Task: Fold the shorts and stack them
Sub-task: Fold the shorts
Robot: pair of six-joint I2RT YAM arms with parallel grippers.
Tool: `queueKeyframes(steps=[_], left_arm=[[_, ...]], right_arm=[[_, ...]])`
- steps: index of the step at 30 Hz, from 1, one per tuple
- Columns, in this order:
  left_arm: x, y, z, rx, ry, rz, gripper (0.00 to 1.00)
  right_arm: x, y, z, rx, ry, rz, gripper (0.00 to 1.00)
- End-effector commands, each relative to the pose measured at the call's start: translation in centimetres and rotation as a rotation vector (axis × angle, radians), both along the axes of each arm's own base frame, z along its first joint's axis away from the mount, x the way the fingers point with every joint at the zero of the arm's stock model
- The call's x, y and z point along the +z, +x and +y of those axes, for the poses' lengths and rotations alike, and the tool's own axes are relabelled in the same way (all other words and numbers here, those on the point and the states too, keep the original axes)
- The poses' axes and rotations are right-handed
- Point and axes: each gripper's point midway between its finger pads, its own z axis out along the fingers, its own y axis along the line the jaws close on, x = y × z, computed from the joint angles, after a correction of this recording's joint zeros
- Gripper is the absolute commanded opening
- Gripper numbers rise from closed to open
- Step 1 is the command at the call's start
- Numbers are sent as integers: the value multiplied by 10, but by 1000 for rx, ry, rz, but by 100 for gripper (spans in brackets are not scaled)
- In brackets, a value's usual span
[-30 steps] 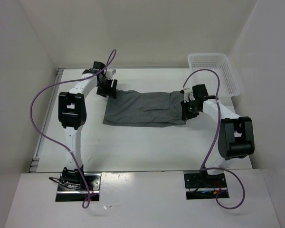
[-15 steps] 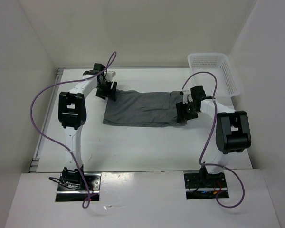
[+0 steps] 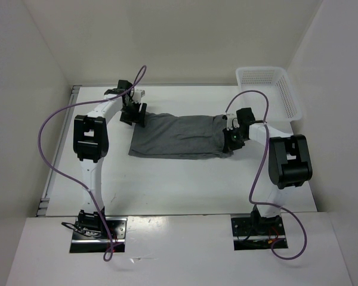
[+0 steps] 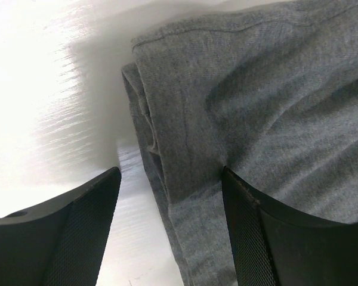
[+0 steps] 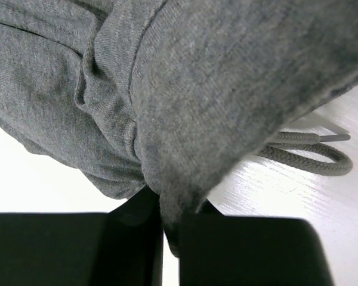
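The grey shorts lie flat across the middle of the table, folded lengthwise, with the leg hems to the left. My left gripper is open at the far-left corner. In the left wrist view its jaws stand wide on either side of the layered hem of the shorts, one finger resting on the cloth. My right gripper is at the right end, shut on a pinched fold of the shorts near the waistband; the cloth is clamped between the jaws of the right gripper. A grey drawstring lies loose on the table.
A white mesh basket stands at the back right corner. White walls close in the table on the left, back and right. Purple cables loop above both arms.
My right gripper has shifted a little left and back along the shorts' right end, the arm's elbow swinging in. The left gripper has barely moved and stays open.
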Motion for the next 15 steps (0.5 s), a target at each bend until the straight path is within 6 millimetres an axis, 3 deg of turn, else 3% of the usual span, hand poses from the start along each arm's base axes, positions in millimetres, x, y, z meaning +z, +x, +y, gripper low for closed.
queueKeyframes(steps=[1,5,8,11,15], left_arm=[[9,-1,-4,-13,-6,-17,76],[5,-2,-9,-25,-33,-5,75],[6,-3,-13,-35,-55,-3,75],[9,-1,-14,-35,-56,-12,77],[31,4,-16,-40,-68,-54,80]], right_arm=[[-22,-8,-5,17,-59,33,0],[5,15,-6,47,-78,-61,0],[45,40,-7,84,-104,-149,0],[73,55,-8,146,-132,-212,0],[98,56,-17,239,-201,-244,0]])
